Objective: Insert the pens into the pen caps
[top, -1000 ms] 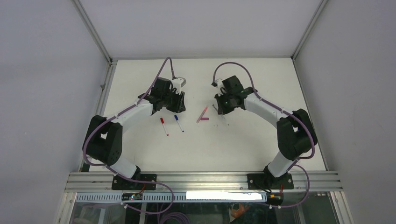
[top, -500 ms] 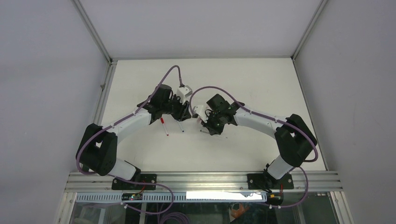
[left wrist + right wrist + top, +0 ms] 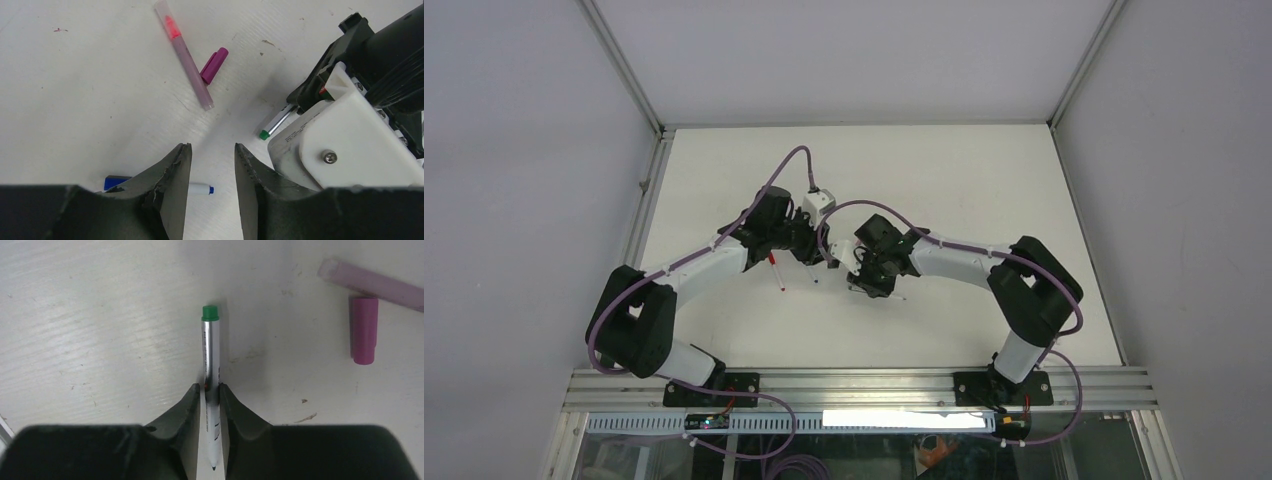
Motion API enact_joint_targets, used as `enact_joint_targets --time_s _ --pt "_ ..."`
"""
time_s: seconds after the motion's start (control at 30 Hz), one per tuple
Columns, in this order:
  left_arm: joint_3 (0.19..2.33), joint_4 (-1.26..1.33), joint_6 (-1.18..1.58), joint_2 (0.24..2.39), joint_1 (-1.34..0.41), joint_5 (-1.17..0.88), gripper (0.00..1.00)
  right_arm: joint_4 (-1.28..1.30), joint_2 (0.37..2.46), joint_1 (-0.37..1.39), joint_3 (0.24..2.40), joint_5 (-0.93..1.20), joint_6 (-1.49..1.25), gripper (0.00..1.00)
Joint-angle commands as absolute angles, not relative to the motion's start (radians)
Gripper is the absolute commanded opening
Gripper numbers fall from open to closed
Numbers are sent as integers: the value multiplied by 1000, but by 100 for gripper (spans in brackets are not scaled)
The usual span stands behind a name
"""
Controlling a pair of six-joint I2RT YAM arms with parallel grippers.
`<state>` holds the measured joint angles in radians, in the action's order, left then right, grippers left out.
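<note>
R gripper (image 3: 210, 389) opening around green-ended pen (image 3: 210, 352), axis 12–6, green end at 12; magenta cap (image 3: 363, 330) lies at 2 o'clock of grip, axis approx parallel, R arm nearer; L gripper (image 3: 212, 151) jaws apart, empty, over blue pen (image 3: 200, 188)

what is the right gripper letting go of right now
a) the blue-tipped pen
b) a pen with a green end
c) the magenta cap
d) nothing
b: in the right wrist view the right gripper is letting go of the pen with the green end, while the magenta cap lies apart, off to the side.
</note>
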<state>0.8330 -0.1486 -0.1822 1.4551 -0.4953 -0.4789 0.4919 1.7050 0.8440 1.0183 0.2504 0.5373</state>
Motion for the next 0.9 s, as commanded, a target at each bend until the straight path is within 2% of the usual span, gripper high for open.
enact_joint_targets --time_s 0.0,0.03,0.2,0.33,0.47,0.5,0.53,0.57,0.67,0.87 --pt "832 -88 -208 1414 -503 -528 38 441 1693 854 1039 224 553 26" --pt "833 -88 -207 1412 -503 -529 38 447 1686 854 1049 217 557 31" --pt "820 -64 -203 1409 -520 -549 38 383 1561 853 1061 118 553 35" --pt "819 -33 -219 1428 -563 -557 39 197 1325 840 976 80 519 49" --pt "818 -4 -245 1455 -612 -559 39 81 1129 826 899 -65 439 62" --pt "816 19 -251 1466 -622 -573 39 73 1096 817 888 -100 405 67" --pt "817 34 -259 1478 -633 -586 39 65 1071 810 880 -148 362 81" --pt "823 43 -266 1495 -644 -593 39 59 1046 801 871 -193 324 89" --pt "863 39 -297 1559 -681 -581 39 51 980 786 833 -312 226 98" --pt "1015 -53 -374 1724 -736 -504 38 10 853 773 731 -389 110 100"
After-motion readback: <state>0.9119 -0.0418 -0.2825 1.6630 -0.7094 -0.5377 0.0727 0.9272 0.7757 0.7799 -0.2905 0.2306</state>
